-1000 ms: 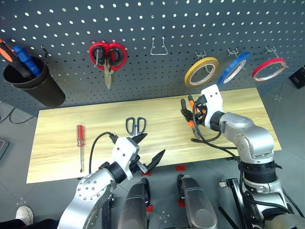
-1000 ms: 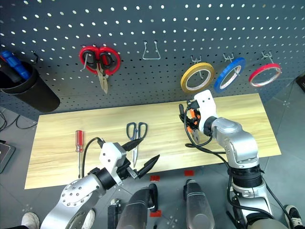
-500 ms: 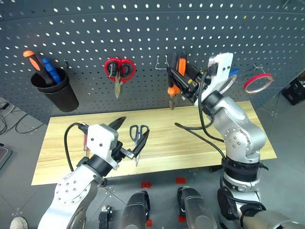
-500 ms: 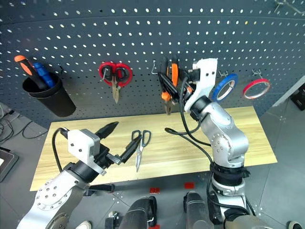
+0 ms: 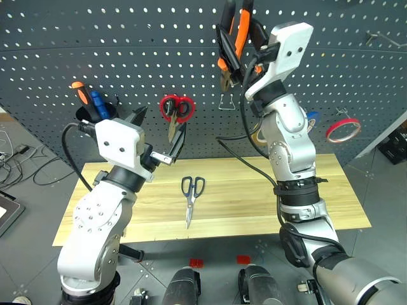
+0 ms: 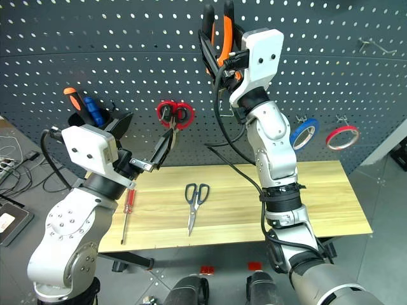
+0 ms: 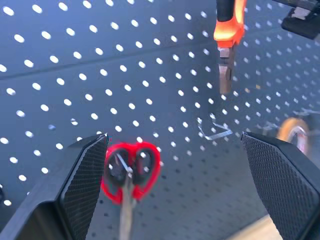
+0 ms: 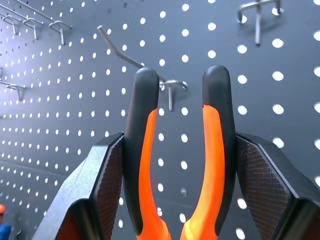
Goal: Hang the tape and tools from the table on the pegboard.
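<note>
Right gripper (image 8: pixel 180 165), two black fingers, clamped from outside on the orange-and-black-handled pliers (image 5: pixel 233 39) — handles up, steel nose down, raised high in front of the large dark grey pegboard (image 5: pixel 127 57) with its grid of pale holes. In the right wrist view the handle tips sit just in front of a bare metal hook (image 8: pixel 167 87); whether they touch it cannot be told.

Left gripper (image 5: pixel 158 136) spread wide, holding nothing, lifted in front of the pegboard near the red-handled scissors (image 5: pixel 176 109) that hang there on a hook.

On the bench (image 5: pixel 331 197) of pale yellowish wood planks: dark-blue-handled steel scissors (image 5: pixel 191 194) lying flat near the middle, blades toward the near edge; a small red-handled screwdriver (image 6: pixel 126 210) flat at the robot's left end, beside the left arm.

On the pegboard, to the robot's right — thin red ring-shaped tape roll (image 5: pixel 340 129) on a hook, a blue tape roll (image 6: pixel 303 133) next to it, partly behind the right arm. To the left, a black cup (image 5: pixel 95 114) with orange and blue screwdriver handles standing in it.
</note>
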Action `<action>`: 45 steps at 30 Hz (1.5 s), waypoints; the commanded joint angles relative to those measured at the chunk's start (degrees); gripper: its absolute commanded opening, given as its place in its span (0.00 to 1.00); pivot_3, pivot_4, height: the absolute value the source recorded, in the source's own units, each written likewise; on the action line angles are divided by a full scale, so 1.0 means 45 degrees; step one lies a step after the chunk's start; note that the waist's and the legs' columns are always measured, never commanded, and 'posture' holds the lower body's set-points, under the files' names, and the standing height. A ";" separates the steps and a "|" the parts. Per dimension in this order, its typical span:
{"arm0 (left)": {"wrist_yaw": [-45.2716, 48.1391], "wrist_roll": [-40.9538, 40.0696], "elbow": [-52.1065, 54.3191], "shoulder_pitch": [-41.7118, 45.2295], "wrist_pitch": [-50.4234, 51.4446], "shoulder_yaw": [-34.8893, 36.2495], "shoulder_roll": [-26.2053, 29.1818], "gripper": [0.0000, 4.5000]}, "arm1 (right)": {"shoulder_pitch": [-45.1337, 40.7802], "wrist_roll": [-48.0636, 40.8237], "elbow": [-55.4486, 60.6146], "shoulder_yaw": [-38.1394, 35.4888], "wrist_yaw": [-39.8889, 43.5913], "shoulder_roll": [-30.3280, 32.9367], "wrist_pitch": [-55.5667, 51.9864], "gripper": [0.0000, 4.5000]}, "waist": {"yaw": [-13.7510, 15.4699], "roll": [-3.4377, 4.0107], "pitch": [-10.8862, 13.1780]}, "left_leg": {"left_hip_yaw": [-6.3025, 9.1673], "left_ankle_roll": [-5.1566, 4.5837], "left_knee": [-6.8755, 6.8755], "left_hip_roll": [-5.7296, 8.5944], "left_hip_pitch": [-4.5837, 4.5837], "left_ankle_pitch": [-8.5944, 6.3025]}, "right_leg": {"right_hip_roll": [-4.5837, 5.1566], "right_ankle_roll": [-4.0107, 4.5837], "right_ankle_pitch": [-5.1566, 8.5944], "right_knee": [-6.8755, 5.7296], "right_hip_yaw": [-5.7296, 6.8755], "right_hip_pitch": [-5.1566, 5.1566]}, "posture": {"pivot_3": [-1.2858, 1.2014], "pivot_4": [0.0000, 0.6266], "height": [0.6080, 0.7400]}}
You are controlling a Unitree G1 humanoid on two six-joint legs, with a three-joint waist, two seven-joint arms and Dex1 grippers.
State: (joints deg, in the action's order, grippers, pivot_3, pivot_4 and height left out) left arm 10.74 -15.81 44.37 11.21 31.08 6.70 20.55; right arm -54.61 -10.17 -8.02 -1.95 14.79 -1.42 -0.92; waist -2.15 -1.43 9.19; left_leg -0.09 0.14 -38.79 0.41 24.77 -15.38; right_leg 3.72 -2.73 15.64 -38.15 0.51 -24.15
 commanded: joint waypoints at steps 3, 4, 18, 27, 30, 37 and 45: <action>0.0006 0.0551 -0.1076 0.0948 -0.0900 -0.0437 -0.0222 1.00 | -0.0767 0.0443 -0.1667 -0.0002 -0.0284 -0.0169 0.2355 0.67 | 0.0067 0.0004 -0.0108 | -0.0002 0.0000 -0.0003 0.0001 -0.0005 0.0000 | -0.0001 0.0001 0.0000 -0.0004 -0.0003 0.0004 | 0.51 0.12 1.00; 0.0015 0.0588 -0.1178 0.0993 -0.0982 -0.0470 -0.0247 1.00 | -0.0785 0.0503 -0.1858 0.0005 -0.0346 -0.0190 0.2560 0.67 | 0.0066 0.0005 -0.0109 | -0.0004 0.0000 -0.0003 0.0002 -0.0006 0.0000 | -0.0001 0.0001 -0.0001 -0.0006 -0.0006 0.0004 | 0.51 0.13 1.00; 0.0125 0.0872 -0.2604 0.2219 -0.1251 -0.1000 -0.0853 1.00 | -0.0743 0.2167 -0.5249 0.0279 -0.1819 -0.0063 0.5251 0.67 | 0.0063 0.0041 -0.0072 | 0.0003 0.0000 -0.0009 -0.0004 -0.0012 0.0001 | -0.0001 0.0003 0.0000 -0.0021 -0.0008 0.0004 | 0.52 0.29 1.00; 0.0209 0.0737 -0.2080 0.1849 -0.0713 -0.0841 -0.0689 1.00 | -0.0611 0.2139 -0.6336 0.0324 -0.1876 -0.0270 0.5195 0.67 | 0.0077 0.0092 0.0113 | 0.0005 -0.0007 -0.0016 0.0002 -0.0032 -0.0002 | 0.0007 0.0009 0.0003 -0.0109 -0.0014 0.0012 | 0.53 0.35 1.00; 0.0188 0.0720 -0.1897 0.1792 -0.0510 -0.0826 -0.0686 1.00 | -0.0488 0.2190 -0.6482 0.0418 -0.1850 -0.0314 0.5088 0.67 | 0.0082 0.0083 0.0239 | 0.0005 -0.0009 -0.0021 0.0002 -0.0037 -0.0003 | 0.0007 0.0009 0.0003 -0.0120 -0.0016 0.0014 | 0.53 0.36 1.00; 0.0108 0.0679 -0.1486 0.1524 -0.0069 -0.0801 -0.0767 1.00 | -0.0236 0.2221 -0.6901 0.0433 -0.1652 -0.0162 0.4693 0.88 | 0.0094 0.0091 0.0430 | 0.0008 -0.0011 -0.0025 -0.0002 -0.0049 -0.0003 | 0.0010 0.0015 0.0006 -0.0138 -0.0012 0.0018 | 0.54 0.40 1.00; 0.0047 0.0704 -0.1624 0.1635 -0.0056 -0.0776 -0.0825 1.00 | -0.0069 0.2153 -0.6629 0.0336 -0.1573 0.0028 0.4306 1.00 | 0.0097 0.0084 0.0677 | 0.0009 -0.0012 -0.0033 -0.0003 -0.0053 -0.0002 | 0.0027 0.0015 0.0007 -0.0153 -0.0008 0.0018 | 0.53 0.42 1.00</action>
State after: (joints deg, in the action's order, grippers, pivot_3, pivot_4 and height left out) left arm 11.30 -12.62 35.32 17.92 31.16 2.69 17.04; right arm -54.85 -0.23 -40.27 -0.37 7.45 -1.67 18.16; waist -1.72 -1.06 12.24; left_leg -0.06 0.09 -38.94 0.39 24.53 -15.39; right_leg 3.92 -2.66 15.67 -38.84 0.47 -24.07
